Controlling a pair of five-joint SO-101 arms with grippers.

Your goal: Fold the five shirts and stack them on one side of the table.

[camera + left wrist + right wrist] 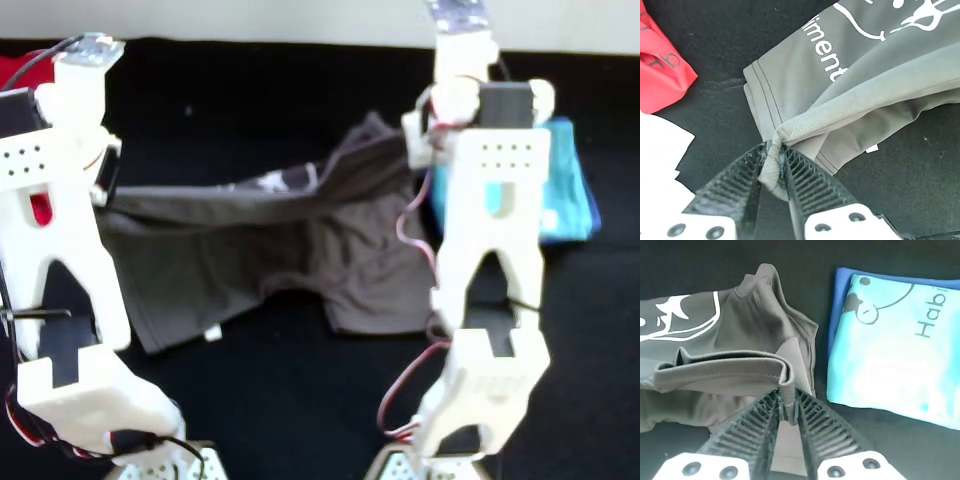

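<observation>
A grey shirt (pixel 300 250) with white print lies stretched across the black table, partly folded over itself. My left gripper (pixel 774 167) is shut on a bunched edge of the grey shirt (pixel 880 75) near its bottom hem. My right gripper (pixel 788 407) is shut on a folded edge of the grey shirt (pixel 730 355) at its other end. In the high view the left arm (pixel 60 230) stands at the shirt's left end and the right arm (pixel 490 230) at its right end. A folded light blue shirt (pixel 895 365) lies on a darker blue one (pixel 840 285) beside the right gripper.
A red shirt (pixel 660 70) lies bunched at the far left of the table, also seen in the high view as red cloth (pixel 25 75). The blue stack (pixel 565 190) sits at the right side. Bare black table (pixel 300 390) lies in front of the grey shirt.
</observation>
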